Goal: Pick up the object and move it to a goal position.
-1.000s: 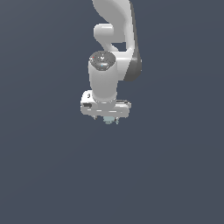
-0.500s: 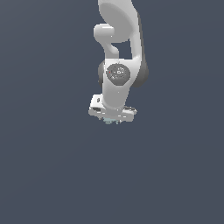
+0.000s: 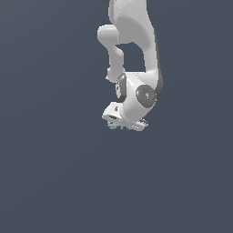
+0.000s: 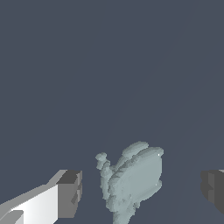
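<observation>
**My jaws spread wide around a small teal-grey lump**

My jaws stand wide apart. In the wrist view, 1 dark finger pad sits on one side of the object and the other pad on the far side, with clear gaps between each pad and the lump. The object is a pale teal-grey rounded lump with a ridged, bumpy edge. In the exterior view, my gripper points downward and the object shows only as a tiny teal speck just beneath my white hand. Above it, my white arm bends and runs up out of view. Everything behind is flat dark grey-blue.
</observation>
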### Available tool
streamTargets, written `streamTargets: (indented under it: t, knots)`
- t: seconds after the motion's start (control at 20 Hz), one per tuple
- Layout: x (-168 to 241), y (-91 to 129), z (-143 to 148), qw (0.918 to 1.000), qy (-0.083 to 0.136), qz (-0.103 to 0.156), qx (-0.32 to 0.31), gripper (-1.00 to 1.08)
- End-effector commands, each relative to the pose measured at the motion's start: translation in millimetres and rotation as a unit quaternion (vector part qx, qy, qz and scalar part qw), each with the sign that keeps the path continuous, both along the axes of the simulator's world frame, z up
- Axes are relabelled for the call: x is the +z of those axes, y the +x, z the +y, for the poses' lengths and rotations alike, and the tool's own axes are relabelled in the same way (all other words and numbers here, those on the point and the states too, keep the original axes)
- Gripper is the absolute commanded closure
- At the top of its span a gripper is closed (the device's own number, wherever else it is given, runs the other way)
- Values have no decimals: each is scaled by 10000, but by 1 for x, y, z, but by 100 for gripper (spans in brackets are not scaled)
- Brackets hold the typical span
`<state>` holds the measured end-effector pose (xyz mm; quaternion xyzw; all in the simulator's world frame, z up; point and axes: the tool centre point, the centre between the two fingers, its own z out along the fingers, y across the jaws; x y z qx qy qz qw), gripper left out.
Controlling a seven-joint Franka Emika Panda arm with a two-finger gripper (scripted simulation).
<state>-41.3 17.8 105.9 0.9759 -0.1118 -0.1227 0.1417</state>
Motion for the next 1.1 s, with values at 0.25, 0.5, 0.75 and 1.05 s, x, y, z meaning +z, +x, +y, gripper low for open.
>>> streamTargets:
  t: [0.25, 0.5, 0.75, 1.05]
  knots:
    - [-23, -17, 13, 9952, -897, 250, -291, -100]
    - [-34, -25, 19, 9880, -1454, 297, -432, -100]
    - [-40, -31, 23, 9808, -1857, 284, -520, -100]
    - [-43, -34, 25, 9754, -2113, 257, -570, -100]
